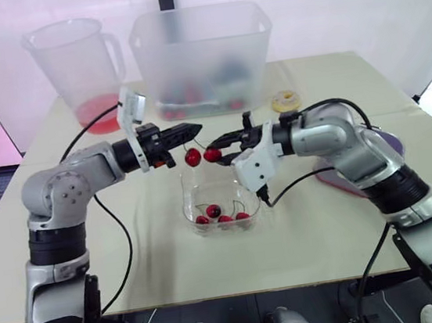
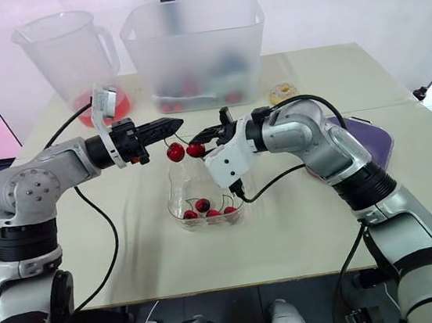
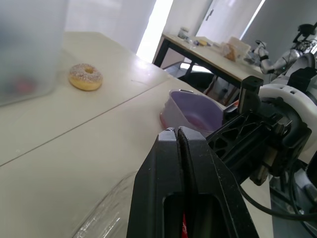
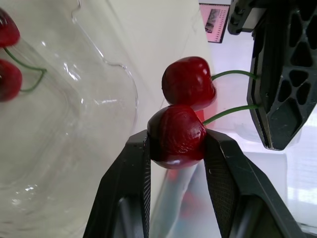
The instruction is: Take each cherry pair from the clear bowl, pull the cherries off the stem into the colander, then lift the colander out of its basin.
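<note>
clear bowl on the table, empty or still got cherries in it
Not empty: the clear plastic bowl has several red cherries on green stems lying on its bottom.

Bare table lay open before the clear bowl; behind it the basin and jug walled the way.

Cherry pair above clear bowl; basin behind; jug left.
</note>
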You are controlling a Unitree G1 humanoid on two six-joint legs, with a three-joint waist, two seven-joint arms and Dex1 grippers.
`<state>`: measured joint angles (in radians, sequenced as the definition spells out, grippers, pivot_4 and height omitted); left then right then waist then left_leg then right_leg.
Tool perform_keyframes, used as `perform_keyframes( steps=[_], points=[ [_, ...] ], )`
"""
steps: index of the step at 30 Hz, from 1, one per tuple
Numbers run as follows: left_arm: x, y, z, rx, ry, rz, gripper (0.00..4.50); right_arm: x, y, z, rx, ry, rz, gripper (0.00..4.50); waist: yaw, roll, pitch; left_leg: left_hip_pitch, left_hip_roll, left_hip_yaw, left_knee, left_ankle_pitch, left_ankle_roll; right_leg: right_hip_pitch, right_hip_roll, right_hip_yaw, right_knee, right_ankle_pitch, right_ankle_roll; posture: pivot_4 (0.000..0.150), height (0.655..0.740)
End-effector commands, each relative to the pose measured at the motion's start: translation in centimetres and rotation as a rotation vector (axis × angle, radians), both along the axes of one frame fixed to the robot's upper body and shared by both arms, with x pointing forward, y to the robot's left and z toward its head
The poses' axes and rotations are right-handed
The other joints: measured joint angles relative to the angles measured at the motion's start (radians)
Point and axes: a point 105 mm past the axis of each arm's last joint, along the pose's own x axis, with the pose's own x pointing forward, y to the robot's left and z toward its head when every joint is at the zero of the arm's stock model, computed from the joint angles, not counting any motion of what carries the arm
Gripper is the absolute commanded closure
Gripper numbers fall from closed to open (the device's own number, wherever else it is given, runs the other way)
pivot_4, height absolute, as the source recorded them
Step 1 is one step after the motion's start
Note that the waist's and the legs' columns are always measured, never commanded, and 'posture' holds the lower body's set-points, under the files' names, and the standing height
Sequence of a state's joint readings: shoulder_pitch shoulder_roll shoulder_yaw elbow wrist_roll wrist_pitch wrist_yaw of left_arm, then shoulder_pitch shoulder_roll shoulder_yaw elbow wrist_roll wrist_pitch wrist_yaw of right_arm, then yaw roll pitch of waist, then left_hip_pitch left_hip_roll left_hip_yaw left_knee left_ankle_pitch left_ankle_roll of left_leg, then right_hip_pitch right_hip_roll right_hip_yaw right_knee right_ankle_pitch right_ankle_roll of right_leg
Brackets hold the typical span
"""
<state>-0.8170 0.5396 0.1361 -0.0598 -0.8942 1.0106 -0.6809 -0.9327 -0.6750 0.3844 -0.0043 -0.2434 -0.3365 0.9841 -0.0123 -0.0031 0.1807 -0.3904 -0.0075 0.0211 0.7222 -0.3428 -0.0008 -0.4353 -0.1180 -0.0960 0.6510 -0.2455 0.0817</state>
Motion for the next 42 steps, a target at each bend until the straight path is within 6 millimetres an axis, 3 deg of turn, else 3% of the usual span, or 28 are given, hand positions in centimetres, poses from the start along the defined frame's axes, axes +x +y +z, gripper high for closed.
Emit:
perform_keyframes(
  steps=[1, 4, 11, 12, 13, 15, 16, 19, 30, 34, 42],
  points=[
    [-0.3, 0.6, 1.5, -0.014, -0.065, 0.002, 4.5, -0.7, -0.3, 1.9, 0.051, -0.022, 0.017, 1.6, 0.0, 0.0, 0.0, 0.0, 0.0, 0.0, 0.0, 0.0, 0.0, 0.0, 0.0, 0.0, 0.0, 0.0, 0.0, 0.15, 0.6886],
    [-0.4, 0.8, 1.6, -0.009, -0.078, -0.009, 4.5, -0.7, -1.6, 2.7, 0.112, 0.084, -0.022, 0.05, 0.001, 0.0, 0.0, 0.0, 0.0, 0.0, 0.0, 0.0, 0.0, 0.0, 0.0, 0.0, 0.0, 0.0, 0.0, 0.15, 0.6886],
    [-1.3, 0.4, 1.6, 0.004, -0.118, -0.135, 4.5, -1.4, -4.0, 3.7, 0.426, 0.695, -0.127, 0.02, 0.002, 0.0, 0.0, 0.0, 0.0, -0.001, 0.001, 0.0, 0.0, 0.001, 0.0, -0.001, 0.0, 0.0, 0.0, 0.15, 0.6886],
    [-1.5, 0.3, 1.6, 0.007, -0.124, -0.153, 4.5, -1.4, -4.1, 4.2, 0.526, 0.838, -0.13, 0.02, 0.002, 0.0, 0.0, 0.0, 0.0, -0.001, 0.001, 0.0, 0.0, 0.001, 0.0, -0.001, 0.0, 0.0, 0.0, 0.15, 0.6886],
    [-1.7, 0.2, 1.7, 0.012, -0.13, -0.176, 4.5, -2.5, -3.7, 5.0, 0.59, 1.086, -0.054, 0.02, 0.001, 0.0, 0.0, 0.0, 0.0, -0.001, 0.001, 0.0, 0.0, 0.001, 0.0, -0.001, 0.0, 0.0, 0.0, 0.15, 0.6886],
    [-2.0, 0.0, 1.8, 0.02, -0.135, -0.211, 4.5, -4.5, -3.3, 6.3, 0.617, 1.417, 0.07, 0.02, 0.001, 0.001, 0.001, 0.0, 0.0, -0.001, 0.001, 0.0, 0.0, 0.001, 0.0, -0.001, 0.0, 0.0, 0.0, 0.15, 0.6886],
    [-2.2, -0.2, 1.9, 0.016, -0.135, -0.234, 4.5, -4.8, -3.1, 6.2, 0.594, 1.459, 0.072, 0.02, 0.001, 0.001, 0.001, 0.0, 0.0, -0.001, 0.001, 0.0, 0.0, 0.001, 0.0, -0.001, 0.0, 0.0, 0.0, 0.15, 0.6886],
    [-2.3, -0.5, 1.8, 0.03, -0.139, -0.26, 4.5, -3.1, -2.8, 4.2, 0.562, 1.398, -0.081, 0.02, 0.003, 0.001, 0.0, 0.0, 0.001, -0.002, 0.0, 0.0, 0.0, 0.001, 0.0, -0.002, 0.0, 0.0, 0.0, 0.15, 0.6886],
    [-2.5, -1.0, 1.5, 0.019, -0.137, -0.245, 4.5, -2.1, -1.1, 2.1, 0.48, 1.431, -0.158, 0.02, 0.001, 0.001, 0.0, 0.0, -0.001, -0.001, 0.0, 0.0, 0.0, 0.001, -0.001, -0.001, 0.0, 0.0, 0.0, 0.15, 0.6886],
    [-2.5, -1.0, 1.6, 0.012, -0.139, -0.237, 4.5, -1.5, -1.0, 1.7, 0.477, 1.416, -0.19, 1.31, 0.002, 0.001, 0.0, 0.0, -0.001, -0.001, 0.0, 0.0, 0.0, 0.001, -0.001, -0.001, 0.0, 0.0, 0.0, 0.15, 0.6886],
    [-2.6, -1.1, 1.3, 0.02, -0.14, -0.237, 4.5, -0.8, -1.0, 1.9, 0.509, 1.419, -0.195, 1.31, 0.001, 0.001, 0.0, 0.0, -0.001, -0.001, 0.0, 0.0, 0.0, 0.001, 0.0, -0.001, 0.0, 0.0, 0.0, 0.15, 0.6886]
  ],
)
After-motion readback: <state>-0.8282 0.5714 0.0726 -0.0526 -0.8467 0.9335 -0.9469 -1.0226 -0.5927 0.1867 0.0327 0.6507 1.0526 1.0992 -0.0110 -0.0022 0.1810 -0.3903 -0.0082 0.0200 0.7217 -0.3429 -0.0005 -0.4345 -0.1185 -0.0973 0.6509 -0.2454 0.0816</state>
